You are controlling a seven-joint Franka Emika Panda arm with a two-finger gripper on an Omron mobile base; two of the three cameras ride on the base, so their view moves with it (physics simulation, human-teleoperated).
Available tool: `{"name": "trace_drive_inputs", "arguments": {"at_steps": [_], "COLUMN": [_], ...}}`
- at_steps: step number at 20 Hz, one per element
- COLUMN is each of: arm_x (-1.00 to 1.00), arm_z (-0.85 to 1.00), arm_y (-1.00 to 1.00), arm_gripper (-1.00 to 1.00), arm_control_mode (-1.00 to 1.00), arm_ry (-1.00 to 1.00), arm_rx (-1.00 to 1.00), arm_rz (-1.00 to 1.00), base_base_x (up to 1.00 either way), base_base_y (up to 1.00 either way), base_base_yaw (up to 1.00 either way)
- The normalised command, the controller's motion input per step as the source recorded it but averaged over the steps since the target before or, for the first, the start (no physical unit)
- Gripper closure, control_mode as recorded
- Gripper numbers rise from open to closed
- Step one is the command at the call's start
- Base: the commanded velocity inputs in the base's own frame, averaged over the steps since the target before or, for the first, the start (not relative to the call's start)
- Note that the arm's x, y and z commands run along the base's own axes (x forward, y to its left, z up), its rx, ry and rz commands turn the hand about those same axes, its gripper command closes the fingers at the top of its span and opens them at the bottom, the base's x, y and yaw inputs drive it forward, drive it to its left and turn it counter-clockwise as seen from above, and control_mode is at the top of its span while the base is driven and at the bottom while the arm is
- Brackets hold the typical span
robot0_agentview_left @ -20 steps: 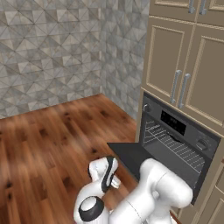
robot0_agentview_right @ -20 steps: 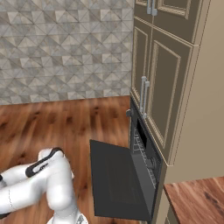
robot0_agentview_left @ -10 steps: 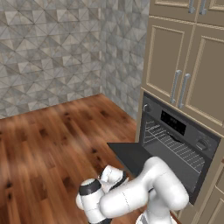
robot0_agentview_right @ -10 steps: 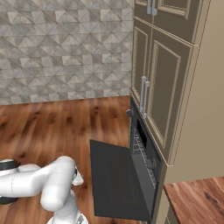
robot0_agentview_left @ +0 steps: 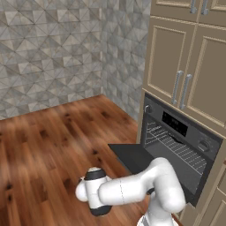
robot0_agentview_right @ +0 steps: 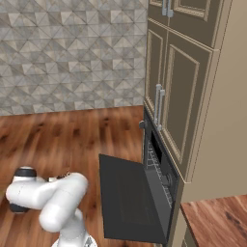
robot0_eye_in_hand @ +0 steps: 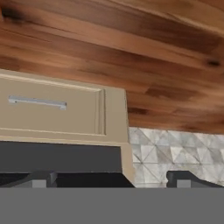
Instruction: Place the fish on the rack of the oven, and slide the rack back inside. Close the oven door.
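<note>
Wood flooring and a grey tiled wall surround the claw, whose fingertips stand well apart with nothing between them. Beyond it, the oven sits under beige cabinets, the oven door dropped open, the rack inside.

Both base views flank the open oven; hand view rolled, facing cabinetry
</note>
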Motion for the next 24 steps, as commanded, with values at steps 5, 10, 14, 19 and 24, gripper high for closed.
{"name": "trace_drive_inputs", "arguments": {"at_steps": [5,10,14,19,24], "arm_x": [0.22,0.14,0.0,-0.03,-0.18], "arm_z": [-0.51,-0.67,-0.91,-1.0,-1.0], "arm_y": [-0.16,-0.3,-0.26,-0.13,0.0], "arm_gripper": [-1.0,-1.0,-1.0,-1.0,-1.0], "arm_control_mode": [-1.0,-1.0,-1.0,-1.0,-1.0], "arm_ry": [-0.04,-0.01,0.0,-0.01,-0.08], "arm_rx": [-0.24,-0.23,-0.22,-0.22,-0.22], "arm_rz": [-0.2,-0.19,-0.16,-0.13,-0.08], "base_base_x": [0.0,0.0,0.0,0.0,0.0], "base_base_y": [0.0,0.0,0.0,0.0,0.0], "base_base_yaw": [0.0,0.0,0.0,0.0,0.0]}}
